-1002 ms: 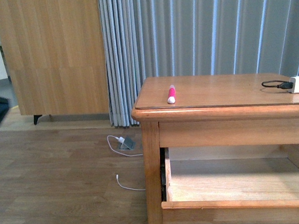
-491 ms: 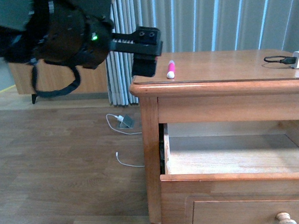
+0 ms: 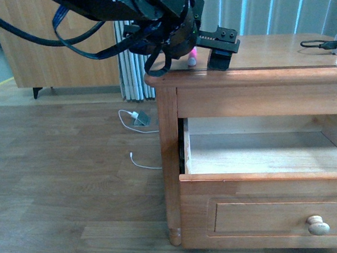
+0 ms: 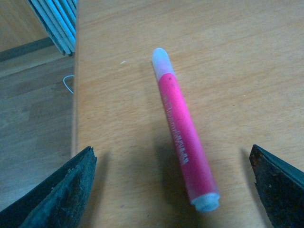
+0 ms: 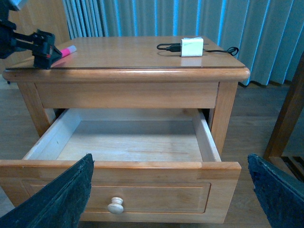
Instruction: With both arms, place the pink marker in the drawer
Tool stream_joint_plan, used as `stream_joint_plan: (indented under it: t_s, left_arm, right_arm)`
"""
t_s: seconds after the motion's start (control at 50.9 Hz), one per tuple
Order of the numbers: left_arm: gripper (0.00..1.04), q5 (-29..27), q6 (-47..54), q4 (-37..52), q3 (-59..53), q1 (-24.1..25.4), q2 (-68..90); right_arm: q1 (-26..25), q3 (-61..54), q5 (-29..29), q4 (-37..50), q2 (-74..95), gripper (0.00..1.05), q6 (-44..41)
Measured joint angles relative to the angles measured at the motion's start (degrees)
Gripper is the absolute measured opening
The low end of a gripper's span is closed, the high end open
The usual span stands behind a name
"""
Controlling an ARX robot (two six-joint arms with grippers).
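Two claws in view, both spread wide, neither gripping anything. The left claw [image 4: 172, 152] hangs just above the cabinet top [image 4: 237, 57]. Its fingers [image 4: 71, 190] are released and parted either side of the pink marker [image 4: 183, 135]. The marker lies flat on the wood between them, touching neither finger. Its pale cap end points away from the claw at a slight slant to the claw's line, and it sits near the top's side edge. The left arm [image 3: 137, 7], with loose black cables, extends over the cabinet's corner and leaves much of the marker visible in the front view.

The right claw [image 5: 169, 159] is released too, with nothing held. It faces the cabinet front, well apart from it. Ahead of and below this claw the drawer [image 5: 118, 165] stands pulled out, pale wood inside, with a round knob [image 5: 115, 205] on its panelled front. Past the drawer, on the top's far side from the left claw, a white charger [image 5: 192, 46] rests with a black cable [image 5: 166, 46].

The surface is honey-coloured wood, smooth and glossy, with a rounded edge. In the room, a grey-blue pleated curtain [image 5: 156, 19] hangs behind the cabinet. The floor [image 3: 63, 186] is wood plank, with a thin white cord [image 3: 142, 163] lying near the curtain's foot. A light wooden wardrobe [image 3: 54, 59] stands beyond the left arm.
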Motion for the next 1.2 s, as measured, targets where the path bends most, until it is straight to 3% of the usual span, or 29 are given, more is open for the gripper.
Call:
stream_joint_plan:
  t_s: [0.216,0.55,1.061,1.198]
  left_arm:
    - [0.99,-1.2,-2.2,-7.7,9.0,-0.7,4.8]
    - [0.99,0.1,-5.1,-12.1,10.6,-0.6,5.1]
    - [0.22,1.3,-4.8,-15.1,9.5,-0.4,3.8]
    - [0.15,1.9,-4.6,-15.1,8.5,-0.1,2.9]
  right_arm:
    - [0.0,0.0,0.0,0.0,0.0,0.96,0.0]
    - [0.0,0.0,0.0,0.0,0.0,0.96,0.0]
    - [0.0,0.0,0.0,0.0,0.0,0.96,0.0]
    - [0.0,0.0,0.0,0.0,0.0,0.96,0.0]
